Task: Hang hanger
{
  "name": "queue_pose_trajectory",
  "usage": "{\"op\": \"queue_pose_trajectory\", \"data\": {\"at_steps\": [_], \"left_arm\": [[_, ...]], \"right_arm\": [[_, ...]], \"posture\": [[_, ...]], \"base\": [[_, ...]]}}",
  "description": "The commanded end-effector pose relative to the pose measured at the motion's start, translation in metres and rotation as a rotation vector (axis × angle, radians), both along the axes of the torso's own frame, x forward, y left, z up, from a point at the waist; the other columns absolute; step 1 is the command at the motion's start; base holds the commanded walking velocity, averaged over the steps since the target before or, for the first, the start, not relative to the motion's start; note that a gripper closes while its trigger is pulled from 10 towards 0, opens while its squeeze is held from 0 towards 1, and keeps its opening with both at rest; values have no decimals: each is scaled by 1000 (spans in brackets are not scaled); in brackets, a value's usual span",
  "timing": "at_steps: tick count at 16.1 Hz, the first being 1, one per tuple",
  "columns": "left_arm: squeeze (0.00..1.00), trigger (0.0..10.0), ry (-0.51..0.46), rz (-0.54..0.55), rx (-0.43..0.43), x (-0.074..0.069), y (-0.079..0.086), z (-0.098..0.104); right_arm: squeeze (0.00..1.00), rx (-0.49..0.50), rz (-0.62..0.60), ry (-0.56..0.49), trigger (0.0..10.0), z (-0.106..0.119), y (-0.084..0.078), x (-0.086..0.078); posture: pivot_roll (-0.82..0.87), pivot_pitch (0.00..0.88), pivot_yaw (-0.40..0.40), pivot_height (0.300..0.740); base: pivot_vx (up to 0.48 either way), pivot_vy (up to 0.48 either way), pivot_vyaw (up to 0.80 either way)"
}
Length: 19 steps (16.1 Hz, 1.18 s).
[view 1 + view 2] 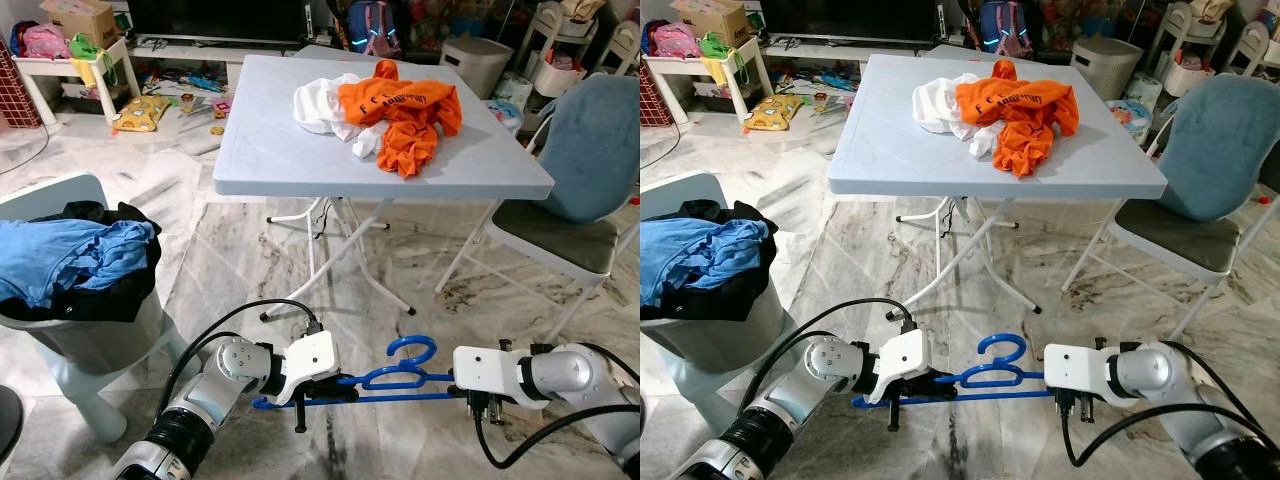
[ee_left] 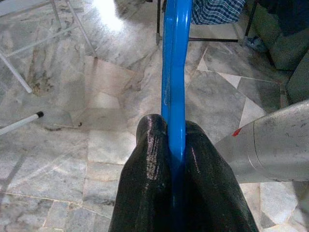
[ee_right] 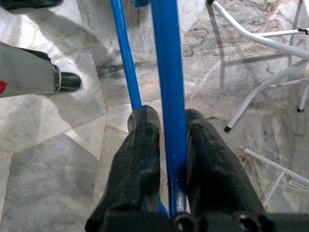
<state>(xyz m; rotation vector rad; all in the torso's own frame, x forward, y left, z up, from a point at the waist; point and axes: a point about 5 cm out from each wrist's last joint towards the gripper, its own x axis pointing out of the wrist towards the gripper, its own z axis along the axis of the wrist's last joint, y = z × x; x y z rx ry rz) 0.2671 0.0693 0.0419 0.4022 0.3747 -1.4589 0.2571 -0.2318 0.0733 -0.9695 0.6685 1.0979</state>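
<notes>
Left eye view: both tools, left tool [image 1: 335,385] and right tool [image 1: 455,385], clamp blue hanger [image 1: 400,375] before folding table [image 1: 270,150].

The chair [image 1: 580,170] and laundry basket [image 1: 80,330] are cut off by picture edges.

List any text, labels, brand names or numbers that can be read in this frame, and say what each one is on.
Nothing can be read with certainty.
Orange shirt on the folding table: dark lettering across the fabric, too crumpled and small to read.
Cardboard box at the far left: no legible marking.
Blue hanger, held by the left gripper and right gripper: no text.
</notes>
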Motion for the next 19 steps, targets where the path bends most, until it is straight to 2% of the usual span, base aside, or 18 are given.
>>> {"op": "queue_pose_trajectory", "data": {"at_steps": [1, 4, 5, 6, 10, 13, 17, 19], "left_arm": [[0, 10000, -31, -15, -10, 1, -5, 5], [0, 10000, -32, -11, -6, 1, -5, 4], [761, 10000, -33, -5, -13, 2, -5, 4], [1000, 10000, -30, -1, -18, 2, -5, 4], [1000, 10000, -72, 38, -49, 7, -7, 9], [1000, 10000, -157, 32, -51, 11, -8, 16], [1000, 10000, -179, 36, -58, 17, -10, 22], [1000, 10000, -190, 44, -79, 20, -7, 26]], "right_arm": [[0, -4, 20, 11, 0, 1, 0, 1], [0, 3, 22, 14, 0, 2, 0, 2], [0, 5, 22, 17, 0, 2, -1, 1], [0, 3, 21, 20, 0, 1, -2, 0], [0, -47, 18, 14, 0, -3, -11, -1], [0, -78, 4, 1, 0, -7, -18, 0], [0, -147, -21, -11, 0, -15, -31, -1], [0, -188, -95, -69, 0, -20, -44, 1]], "posture": [[50, 0, -71, 740], [52, 0, -75, 740], [52, 0, -76, 740], [52, 0, -77, 740], [52, 0, -78, 740], [54, 0, -79, 740], [59, 0, -81, 740], [64, 0, -82, 740]], "base": [[0, 0, 0], [0, 0, 0], [0, 0, 0], [0, 0, 0], [0, 0, 0], [0, 0, 0], [0, 0, 0], [0, 0, 0]]}}
